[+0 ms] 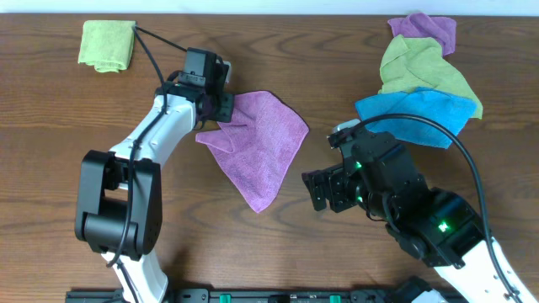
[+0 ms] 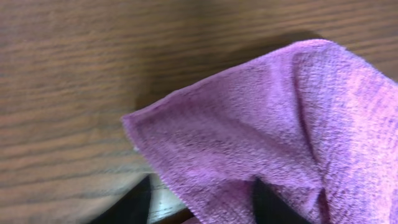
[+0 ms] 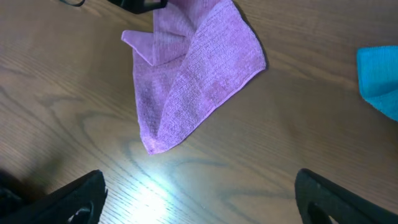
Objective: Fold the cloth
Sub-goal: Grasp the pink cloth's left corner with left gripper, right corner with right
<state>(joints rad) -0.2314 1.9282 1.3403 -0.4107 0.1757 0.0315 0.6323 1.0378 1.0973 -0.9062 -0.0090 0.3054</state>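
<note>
A purple cloth (image 1: 263,150) lies in the middle of the wooden table as a rough diamond, with a small flap folded over at its left corner. It also shows in the right wrist view (image 3: 193,81) and fills about half of the left wrist view (image 2: 280,137). My left gripper (image 1: 221,108) is at the cloth's upper left edge. Its fingers (image 2: 202,202) are closing over that edge. My right gripper (image 1: 318,189) is open and empty just right of the cloth's lower corner; its fingers (image 3: 199,196) hover over bare wood.
A folded light green cloth (image 1: 107,45) lies at the back left. At the back right is a pile of a purple cloth (image 1: 425,29), a green cloth (image 1: 421,69) and a blue cloth (image 1: 413,115), whose edge shows in the right wrist view (image 3: 380,78).
</note>
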